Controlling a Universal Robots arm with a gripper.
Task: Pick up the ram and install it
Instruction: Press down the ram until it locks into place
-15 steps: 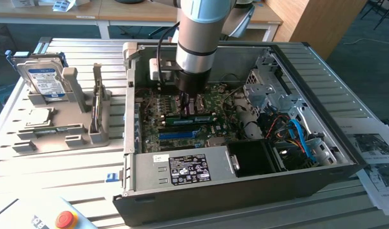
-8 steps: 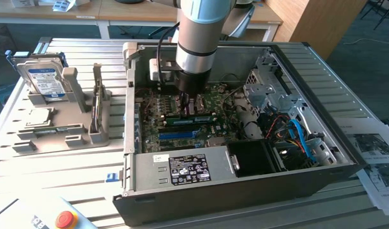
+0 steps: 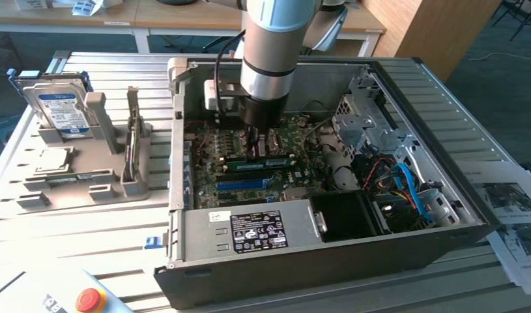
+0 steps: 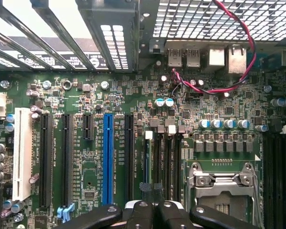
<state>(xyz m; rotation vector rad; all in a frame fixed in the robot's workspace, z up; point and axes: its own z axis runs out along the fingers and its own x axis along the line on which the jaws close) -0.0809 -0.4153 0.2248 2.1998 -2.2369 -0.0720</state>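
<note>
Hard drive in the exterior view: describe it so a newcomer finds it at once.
Left of the open computer case in the exterior view sits a grey holder on the slatted table. The hard drive stands upright at its far end: a boxy silver unit with a blue-white label, unlike the thin board on edge beside it.

Daylight falls bright across the tabletop (image 3: 91,222), glaring on its ribs; the case (image 3: 335,261) interior sits in shadow. Wrist view is evenly lit, fingers (image 4: 143,217) sharp.
</note>
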